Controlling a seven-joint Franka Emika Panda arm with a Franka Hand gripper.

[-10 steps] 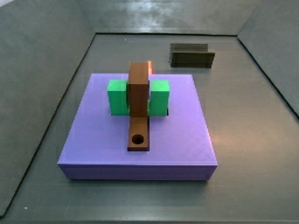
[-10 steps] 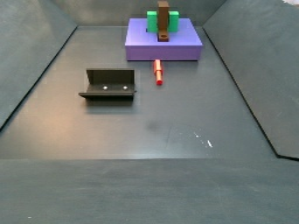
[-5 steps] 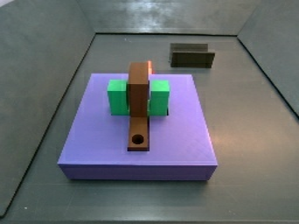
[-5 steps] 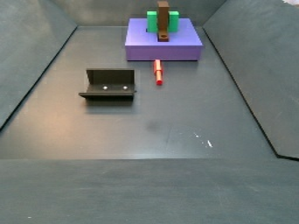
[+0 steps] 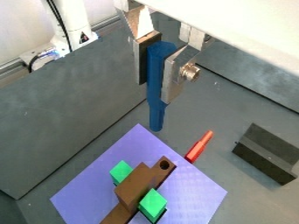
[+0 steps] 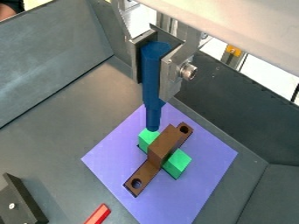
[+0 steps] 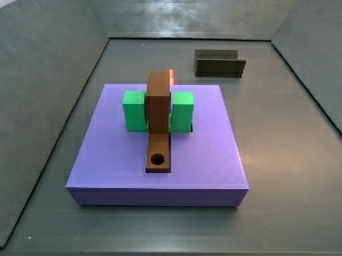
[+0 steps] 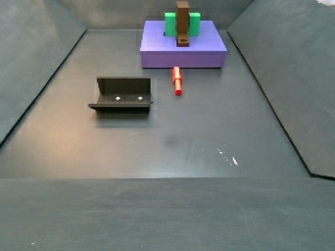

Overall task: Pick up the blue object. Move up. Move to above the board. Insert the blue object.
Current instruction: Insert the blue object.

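In both wrist views my gripper (image 5: 160, 74) (image 6: 158, 70) is shut on the blue object (image 5: 158, 98) (image 6: 152, 96), a dark blue peg hanging upright below the fingers. It is held high over the scene. The board (image 5: 140, 185) (image 6: 160, 156) is a brown plank with a round hole near each end, passing through a green block (image 5: 121, 171) (image 6: 177, 163). It also shows in both side views (image 7: 160, 110) (image 8: 185, 29). Neither the gripper nor the peg shows in the side views.
The board and block rest on a lavender slab (image 5: 193, 188) (image 6: 117, 153) (image 7: 201, 160) (image 8: 197, 54). A red peg (image 5: 200, 145) (image 6: 97, 214) (image 8: 179, 83) lies on the floor beside the slab. The fixture (image 5: 268, 150) (image 6: 17, 201) (image 7: 221, 64) (image 8: 121, 94) stands apart. Grey walls surround the floor.
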